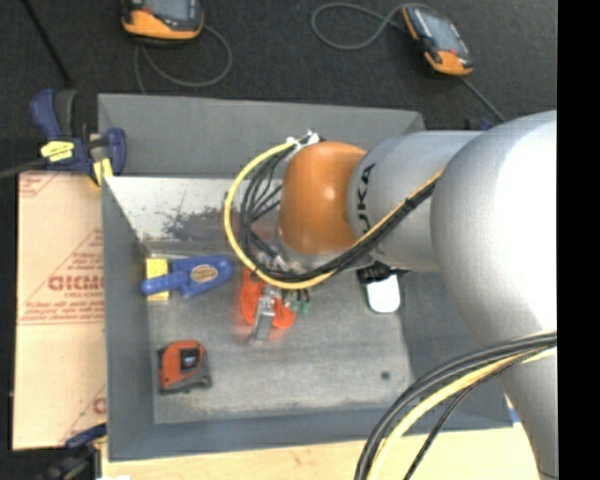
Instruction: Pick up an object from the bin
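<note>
The gripper (265, 324) is down in the middle of the bin (281, 398), right on an orange object (249, 296) that shows on either side of it. Whether it is open, closed or gripping that object cannot be told. A blue clamp (187, 277) lies just to the left, an orange and black tape measure (183, 366) is at the near left, and a white object (382, 297) lies to the right.

Blue-and-yellow clamp (187, 277) lies at left; orange-black tape measure (183, 366) sits below it, apart. White object (382, 296) at right, partly hidden. Two orange-black devices (161, 17) (436, 36) along top edge, each trailing a cable (217, 42).
</note>
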`<state>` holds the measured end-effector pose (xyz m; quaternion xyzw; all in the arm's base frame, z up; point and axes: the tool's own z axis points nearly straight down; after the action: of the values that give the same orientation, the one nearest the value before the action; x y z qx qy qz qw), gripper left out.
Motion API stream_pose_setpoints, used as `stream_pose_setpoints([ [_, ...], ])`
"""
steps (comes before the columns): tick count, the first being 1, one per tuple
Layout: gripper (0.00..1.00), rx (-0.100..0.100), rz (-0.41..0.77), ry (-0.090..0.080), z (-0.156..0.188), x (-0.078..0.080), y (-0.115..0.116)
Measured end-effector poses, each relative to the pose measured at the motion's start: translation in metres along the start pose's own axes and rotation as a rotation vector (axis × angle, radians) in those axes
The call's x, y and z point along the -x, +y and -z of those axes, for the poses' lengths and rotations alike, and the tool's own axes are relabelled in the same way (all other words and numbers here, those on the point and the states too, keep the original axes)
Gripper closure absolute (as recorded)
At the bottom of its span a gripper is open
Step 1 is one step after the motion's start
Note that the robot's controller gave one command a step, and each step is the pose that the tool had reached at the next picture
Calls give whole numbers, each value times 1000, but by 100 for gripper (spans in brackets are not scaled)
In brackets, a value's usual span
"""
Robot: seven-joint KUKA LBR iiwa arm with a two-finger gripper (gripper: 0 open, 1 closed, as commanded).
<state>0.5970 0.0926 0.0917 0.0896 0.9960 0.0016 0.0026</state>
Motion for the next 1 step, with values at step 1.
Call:
stream_pose_setpoints([
  [1, 0, -1, -159, 2, -17, -12, -38],
])
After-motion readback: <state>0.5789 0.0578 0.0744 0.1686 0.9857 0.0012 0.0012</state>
